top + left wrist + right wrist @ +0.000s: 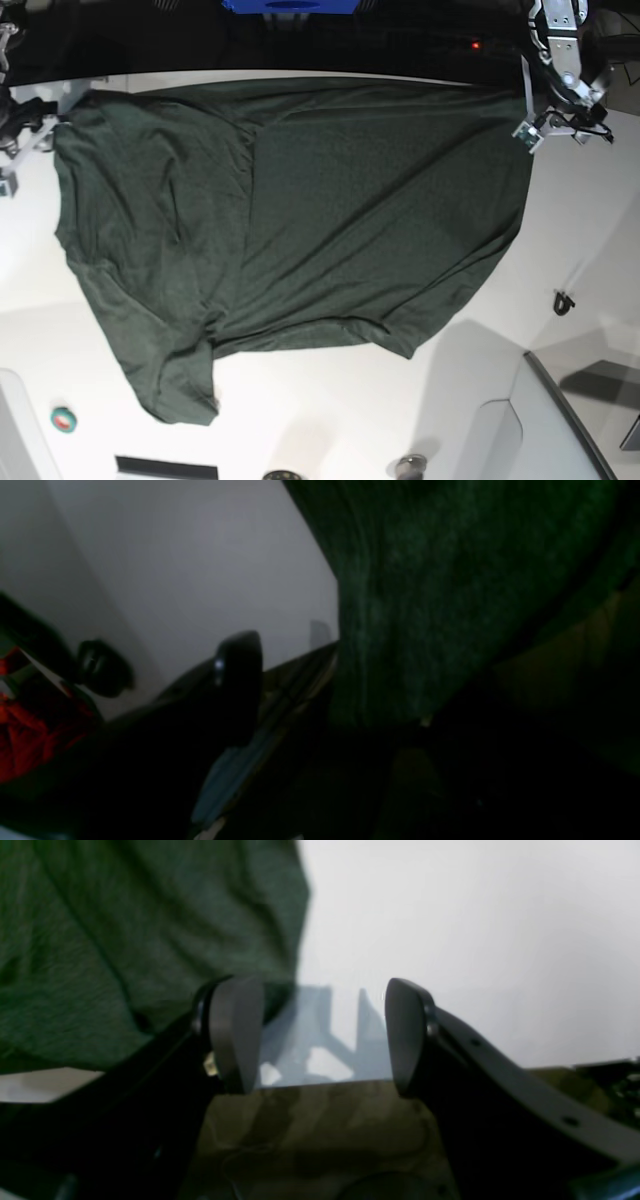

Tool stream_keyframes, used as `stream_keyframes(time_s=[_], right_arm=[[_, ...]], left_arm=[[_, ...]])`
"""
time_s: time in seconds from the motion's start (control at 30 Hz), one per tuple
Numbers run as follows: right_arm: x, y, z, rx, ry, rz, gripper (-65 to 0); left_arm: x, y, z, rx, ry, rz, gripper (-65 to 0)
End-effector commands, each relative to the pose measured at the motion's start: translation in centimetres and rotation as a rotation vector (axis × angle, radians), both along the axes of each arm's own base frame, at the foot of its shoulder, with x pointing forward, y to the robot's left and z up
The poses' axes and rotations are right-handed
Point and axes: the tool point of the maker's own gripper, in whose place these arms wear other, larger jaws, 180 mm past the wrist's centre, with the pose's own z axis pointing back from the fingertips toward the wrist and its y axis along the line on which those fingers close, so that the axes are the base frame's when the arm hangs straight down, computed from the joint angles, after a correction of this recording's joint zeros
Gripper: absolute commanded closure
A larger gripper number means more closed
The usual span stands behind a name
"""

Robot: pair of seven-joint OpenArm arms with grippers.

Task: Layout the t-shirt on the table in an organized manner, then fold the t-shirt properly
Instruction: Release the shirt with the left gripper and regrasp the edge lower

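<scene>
The dark green t-shirt [300, 200] lies spread over the white table [330, 420], with one sleeve reaching toward the front left. My left gripper [530, 132] is at the shirt's far right corner. In the left wrist view one dark finger [240, 675] stands well off to the side of the cloth [425, 605]; the other finger is lost in the dark. My right gripper [322, 1040] is at the shirt's far left corner [22, 135]. It is open with mostly bare table between its pads, and the shirt edge [150, 940] lies just beside its left pad [235, 1035].
A small green tape roll [64, 419] sits at the front left. A little black object [563, 302] lies right of the shirt, and a grey panel [560, 420] fills the front right corner. Red material [20, 730] shows beyond the table edge.
</scene>
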Motion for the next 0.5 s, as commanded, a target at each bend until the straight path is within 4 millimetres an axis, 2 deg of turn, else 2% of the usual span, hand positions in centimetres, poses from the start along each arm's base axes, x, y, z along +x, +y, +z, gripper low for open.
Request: stream_keyframes(time_s=[0.0,0.13,0.2,0.47], right_arm=[[0.8,-0.9,1.2,-0.029,-0.039,-0.004,-36.5],[1.0,-0.9,1.3,-0.03,-0.042,0.003,-36.5],[1.2,-0.7,1.3,-0.026,-0.048,0.005,-36.5],[2.5,-0.5,1.8,-0.022,-0.073,0.008,-36.5]], left_arm=[[0.7,1.9,2.0,0.067,-0.039,0.015,-35.7],[0.9,3.4,3.5,0.102,-0.074,0.046,-37.2],[1.5,3.5,3.9,0.105,-0.092,0.048,-37.2],[0.8,2.5,2.6,0.071,-0.07,0.058,-37.2]])
